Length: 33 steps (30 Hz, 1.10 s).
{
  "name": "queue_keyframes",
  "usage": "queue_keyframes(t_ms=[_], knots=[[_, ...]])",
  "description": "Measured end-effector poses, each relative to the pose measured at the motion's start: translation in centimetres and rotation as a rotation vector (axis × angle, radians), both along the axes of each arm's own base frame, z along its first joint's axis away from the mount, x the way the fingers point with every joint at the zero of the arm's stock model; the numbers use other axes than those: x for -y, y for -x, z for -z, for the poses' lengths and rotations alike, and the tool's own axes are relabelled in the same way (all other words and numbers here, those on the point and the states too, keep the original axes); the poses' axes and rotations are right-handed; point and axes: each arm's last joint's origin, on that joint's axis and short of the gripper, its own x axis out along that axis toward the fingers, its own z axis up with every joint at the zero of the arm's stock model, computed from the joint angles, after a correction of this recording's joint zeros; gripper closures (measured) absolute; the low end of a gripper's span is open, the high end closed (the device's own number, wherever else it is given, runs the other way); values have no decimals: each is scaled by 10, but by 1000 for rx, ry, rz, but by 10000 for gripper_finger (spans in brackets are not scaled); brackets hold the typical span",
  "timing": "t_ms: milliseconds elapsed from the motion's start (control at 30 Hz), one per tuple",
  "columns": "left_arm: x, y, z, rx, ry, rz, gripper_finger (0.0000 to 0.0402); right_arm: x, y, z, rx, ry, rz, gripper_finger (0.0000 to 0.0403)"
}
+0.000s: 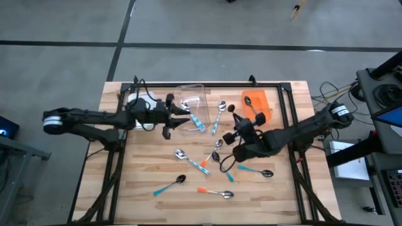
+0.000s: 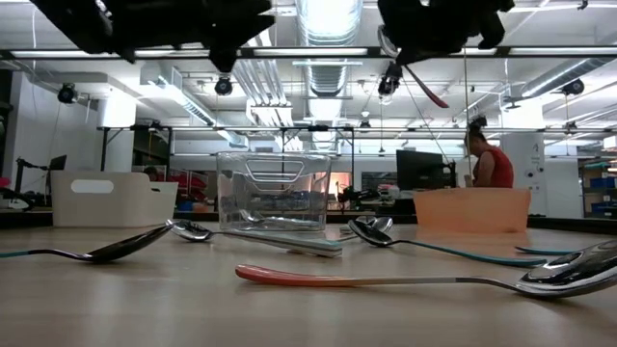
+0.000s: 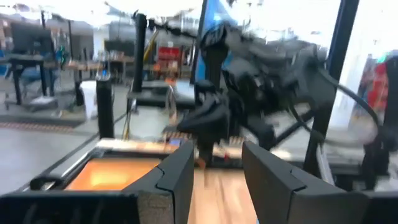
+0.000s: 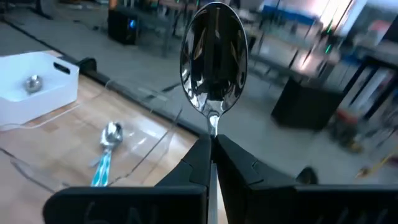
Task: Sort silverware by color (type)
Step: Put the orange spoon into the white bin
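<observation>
My right gripper point(image 1: 235, 118) hangs above the table's middle, between the clear bin point(image 1: 191, 103) and the orange bin point(image 1: 257, 103). It is shut on a spoon with a silver bowl point(image 4: 213, 62) and an orange handle point(image 2: 429, 89). My left gripper point(image 3: 217, 186) stands open and holds nothing. It is raised at the clear bin's left side point(image 1: 179, 115) and points at the right arm. Several spoons with orange, light blue or teal handles lie flat on the table point(image 1: 188, 160). A light blue spoon point(image 4: 106, 149) lies in the clear bin. My right gripper pinches the spoon's thin neck point(image 4: 213, 126), just behind the bowl, between its two fingers. The bowl stands out beyond the fingertips. The orange handle slants down behind them. The spoon is lifted clear of the table.
A white bin point(image 1: 141, 100) stands at the far left, beside the clear bin. Loose spoons lie over the table's middle and near part, for instance a teal one point(image 1: 169, 184), an orange one point(image 1: 217, 193) and another teal one point(image 1: 257, 171). A person point(image 2: 487, 159) is in the room beyond.
</observation>
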Motion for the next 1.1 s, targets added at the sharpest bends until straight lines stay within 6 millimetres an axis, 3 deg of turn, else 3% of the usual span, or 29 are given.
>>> queue_keyframes(t_ms=[200,367,767,1100], knots=[[6,-24,12,145,17,44,283,-12,-19,7,-68,95,-32,394],[2,-43,19,161,32,20,273,-16,-31,2,-135,142,-57,394],[-8,-92,17,160,-2,-53,172,-18,-37,-6,-184,175,-72,394],[-11,-114,20,128,13,-59,189,-18,-41,2,-213,185,-69,394]])
